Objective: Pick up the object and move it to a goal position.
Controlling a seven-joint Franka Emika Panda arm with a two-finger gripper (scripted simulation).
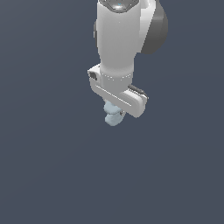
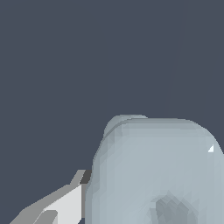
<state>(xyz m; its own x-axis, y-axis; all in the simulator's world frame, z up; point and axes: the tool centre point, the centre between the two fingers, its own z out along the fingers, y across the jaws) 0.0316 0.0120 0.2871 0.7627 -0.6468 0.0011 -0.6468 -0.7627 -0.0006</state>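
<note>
- Count: one arm (image 1: 120,39), one gripper (image 1: 114,113), one object (image 1: 113,114). Nothing else but a flat dark grey-blue ground (image 1: 43,166).
- Arm pose: comes in from the top of the exterior view, white wrist link pointing straight down. The hand crossbar sits skewed, running from upper left to lower right in that view.
- Gripper: fingers mostly hidden under the hand body in the exterior view. Wrist view shows one finger (image 2: 61,203), light grey with a darker tip, touching the side of the object. The other finger is out of frame.
- Gripper state: cannot tell whether it is clamped; only one finger's contact is visible.
- Object: small pale blue-grey lump, directly under the hand and against it, poking out below the crossbar towards the exterior view's left end of it.
- Wrist view: object (image 2: 153,170) is very close and fills a large corner of the frame, with a rounded outline and a darker hollow (image 2: 168,212) in its surface.
- Cannot tell whether the object rests on the ground or is off it.
</note>
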